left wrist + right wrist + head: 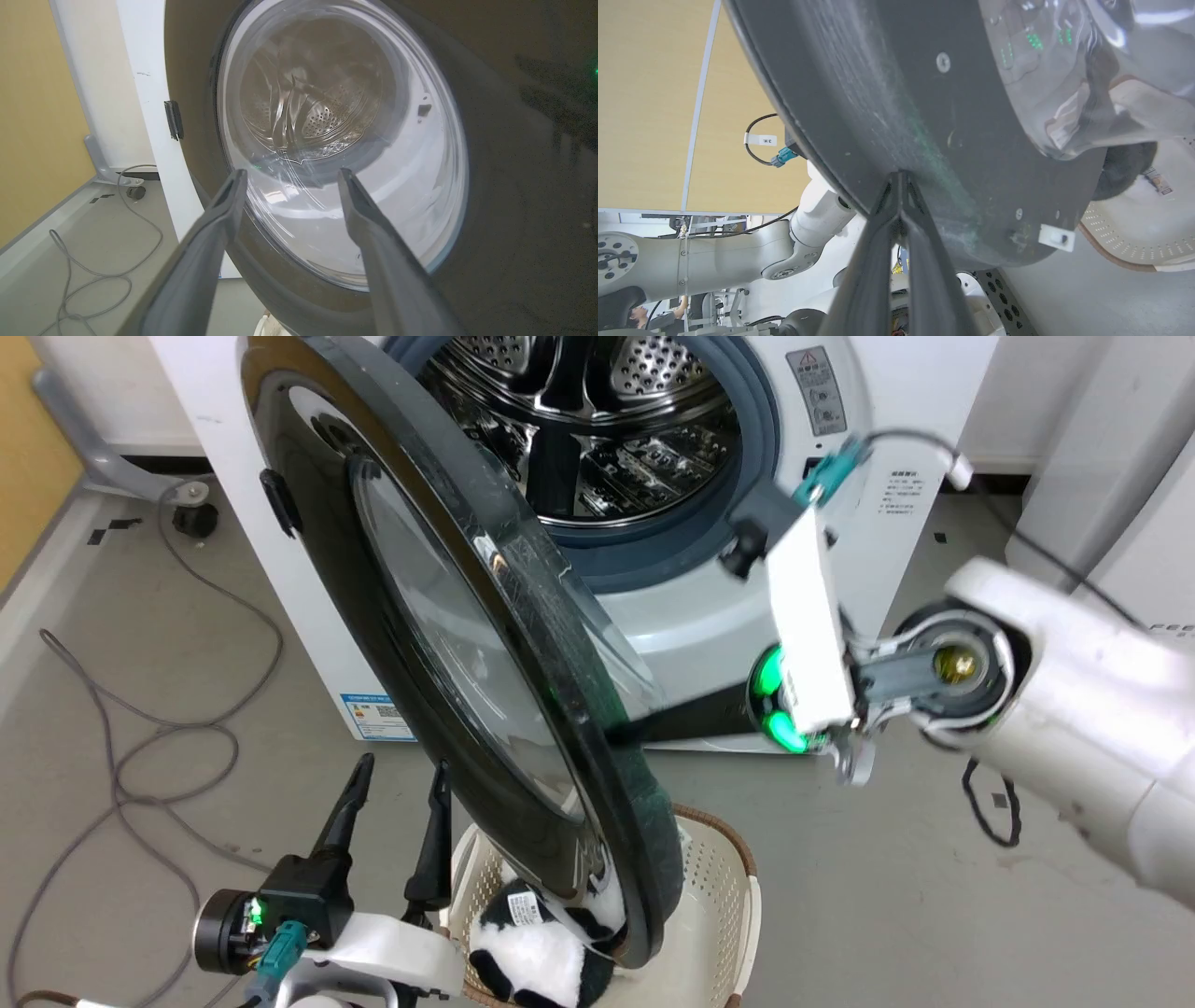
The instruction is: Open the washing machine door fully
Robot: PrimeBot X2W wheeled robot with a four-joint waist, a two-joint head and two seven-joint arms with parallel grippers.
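There is one white boxy front-loading washing machine point(691, 625), one large round washing machine door point(420, 616) with a glossy black outer ring and a clear bulging glass bowl, two grippers, one cream perforated plastic laundry basket point(719, 887), one black-and-white plush toy point(532, 961) inside it, and one blue label sticker point(378, 719) at the lower left corner of the machine's front.

The left gripper point(403, 765) is released, its two long dark fingers spread wide and holding nothing. In the left wrist view the left gripper point(290, 173) points at the outer glass of the door point(327, 116). Whether the tips touch it cannot be told.

The right gripper point(616, 733) reaches in from the right behind the door. In the right wrist view, the right gripper point(900, 177) is clenched, fingers pressed together with nothing between them. Their joined tips meet the dark grey inner rim of the door point(901, 93) close to its outer edge.

The door hangs from the left edge of the machine's front and stands partly open. It is seen nearly edge-on in the head view, its free edge out over the basket's rim. Behind it, the grey rubber ring point(747, 457) and the perforated steel drum point(597, 411) lie exposed. The glass shows streaks and reflections, and the inner rim looks scuffed and dusty.
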